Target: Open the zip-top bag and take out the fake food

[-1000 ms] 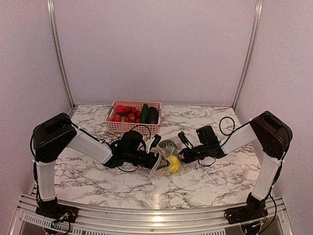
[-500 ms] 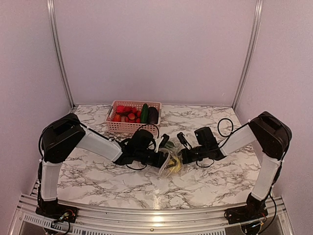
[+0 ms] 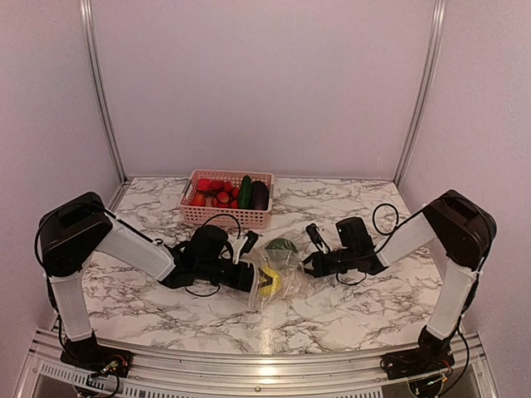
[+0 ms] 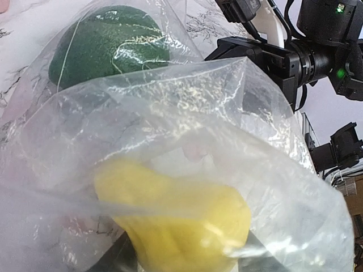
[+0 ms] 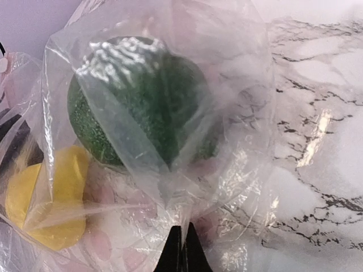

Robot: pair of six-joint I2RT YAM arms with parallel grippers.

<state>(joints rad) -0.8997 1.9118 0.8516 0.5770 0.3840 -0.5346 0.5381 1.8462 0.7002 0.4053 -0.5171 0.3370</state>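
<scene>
Arms emptying a zip-top bag (image 3: 288, 264)
Right gripper (image 5: 181, 250) pinches the bag's edge; left gripper (image 3: 255, 280) clasps the yellow lemon (image 4: 176, 218) inside, best drawn out slowly

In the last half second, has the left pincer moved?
Yes. The left pincer pulled back leftward: it now sits below the pink basket's right end, not past it.

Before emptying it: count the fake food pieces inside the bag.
2. Yellow piece in the zip-top bag, left-arm side; dark green round piece beyond it, toward the basket. Creases might hide more.
</scene>
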